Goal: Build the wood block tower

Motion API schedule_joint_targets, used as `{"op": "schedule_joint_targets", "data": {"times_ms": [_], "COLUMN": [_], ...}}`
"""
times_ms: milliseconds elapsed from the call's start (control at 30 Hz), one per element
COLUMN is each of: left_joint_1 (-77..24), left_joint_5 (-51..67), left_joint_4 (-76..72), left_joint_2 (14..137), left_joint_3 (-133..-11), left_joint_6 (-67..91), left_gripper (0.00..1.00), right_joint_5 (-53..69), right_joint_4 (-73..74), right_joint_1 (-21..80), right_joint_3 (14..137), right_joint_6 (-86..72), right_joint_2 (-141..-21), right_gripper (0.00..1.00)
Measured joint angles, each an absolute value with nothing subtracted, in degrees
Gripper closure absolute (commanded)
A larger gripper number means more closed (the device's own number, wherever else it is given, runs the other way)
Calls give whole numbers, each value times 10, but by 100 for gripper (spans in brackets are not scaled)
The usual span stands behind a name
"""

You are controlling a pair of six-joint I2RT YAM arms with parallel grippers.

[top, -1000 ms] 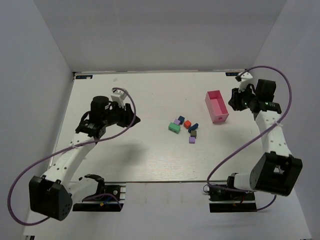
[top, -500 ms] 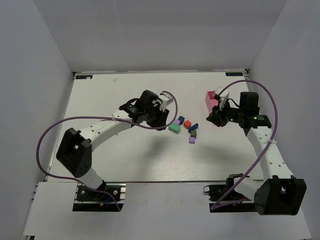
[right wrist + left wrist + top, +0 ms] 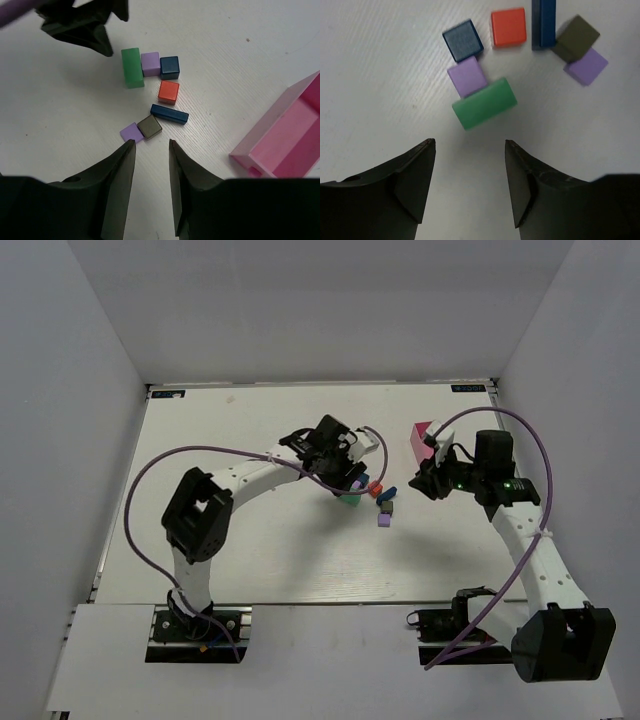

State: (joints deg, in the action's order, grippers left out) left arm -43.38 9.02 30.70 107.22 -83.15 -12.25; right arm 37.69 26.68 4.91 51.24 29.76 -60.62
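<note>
Although the left arm hides part of the cluster from above, open table [image 3: 250, 560] surrounds it on all sides. The pink tray [image 3: 295, 145], cut off at the right wrist view's edge, sits apart. The left claw [image 3: 468, 147] and right claw [image 3: 151, 147] hover released, grasping nothing. The wood block cluster [image 3: 169, 91] is 7 blocks lying flat mid-table. The green block [image 3: 484, 102] lies roughly crosswise to the dark blue bar [image 3: 543, 24].

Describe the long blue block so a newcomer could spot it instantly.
Start at the pink tray on the right; the block cluster lies left of it. Between its red-orange cube and brown block lies the long blue block, the only thin, dark bar there.
</note>
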Motion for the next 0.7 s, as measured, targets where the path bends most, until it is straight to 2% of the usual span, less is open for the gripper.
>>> {"op": "schedule_joint_targets", "data": {"times_ms": [233,400,700], "left_joint_1": [-436,-436,-436], "left_joint_5": [90,108,168], "left_joint_4": [316,345,378], "left_joint_2": [1170,1196,1206], "left_joint_3": [-912,-936,-960], "left_joint_6": [-130,-170,-230], "left_gripper": [34,26,25], "right_joint_5": [376,377,377], "right_joint_4": [265,265,264], "right_joint_1": [50,50,50], "right_joint_3": [497,497,497], "right_joint_6": [298,298,298], "right_joint_2": [-585,-566,-565], "right_gripper": [61,61,61]}}
